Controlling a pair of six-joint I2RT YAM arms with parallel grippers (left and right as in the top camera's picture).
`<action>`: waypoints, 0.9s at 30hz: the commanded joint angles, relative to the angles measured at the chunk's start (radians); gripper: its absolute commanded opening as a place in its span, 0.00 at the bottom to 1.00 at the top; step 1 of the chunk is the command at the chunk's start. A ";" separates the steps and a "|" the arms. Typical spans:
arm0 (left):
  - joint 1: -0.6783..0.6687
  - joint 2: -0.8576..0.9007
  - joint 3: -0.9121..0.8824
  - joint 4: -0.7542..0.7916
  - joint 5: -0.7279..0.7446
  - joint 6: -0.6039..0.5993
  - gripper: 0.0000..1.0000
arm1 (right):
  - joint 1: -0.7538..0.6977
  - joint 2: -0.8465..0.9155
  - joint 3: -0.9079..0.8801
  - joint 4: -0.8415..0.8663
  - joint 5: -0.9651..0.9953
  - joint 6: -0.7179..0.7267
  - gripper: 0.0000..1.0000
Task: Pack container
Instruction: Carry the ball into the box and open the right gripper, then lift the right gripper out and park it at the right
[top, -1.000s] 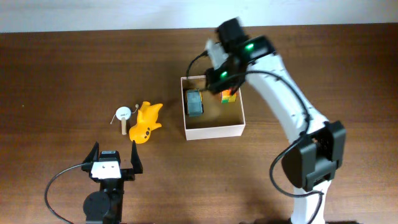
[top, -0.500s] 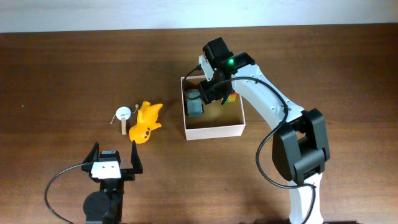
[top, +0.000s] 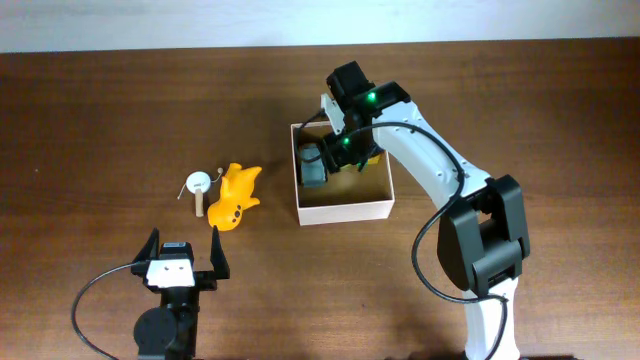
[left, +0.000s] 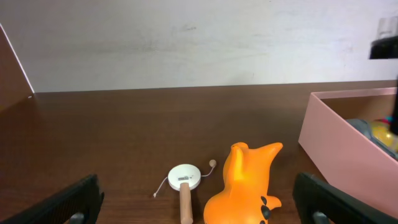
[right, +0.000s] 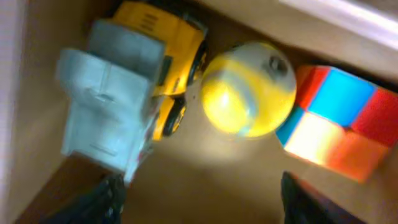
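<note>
The container (top: 345, 209) is a square white-walled box with a tan inside, right of centre on the table. In it lie a grey and yellow toy truck (right: 121, 87), a yellow ball (right: 249, 96) and a multicoloured cube (right: 345, 124). My right gripper (right: 202, 193) is open and empty, hovering inside the container over its floor. In the overhead view it is above the container's back part (top: 345, 145). An orange toy animal (top: 235, 196) and a small white drum on a wooden stick (top: 198, 188) lie left of the container. My left gripper (left: 199, 205) is open, just in front of them.
The container's pink-looking wall (left: 348, 146) stands at the right of the left wrist view. A pale wall (left: 199, 37) runs behind the table's back edge. The right arm (top: 440, 165) reaches over the container from the right.
The right gripper has lowered into the container. The left arm and the toys outside have not moved.
</note>
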 joint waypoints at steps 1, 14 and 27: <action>0.000 -0.007 -0.006 0.000 0.011 0.015 0.99 | -0.018 -0.065 0.166 -0.106 -0.016 0.038 0.77; 0.000 -0.007 -0.006 0.000 0.011 0.015 0.99 | -0.293 -0.163 0.317 -0.266 0.285 0.249 0.99; 0.000 -0.007 -0.006 0.002 0.011 0.015 0.99 | -0.555 -0.123 0.129 -0.262 0.291 0.464 0.99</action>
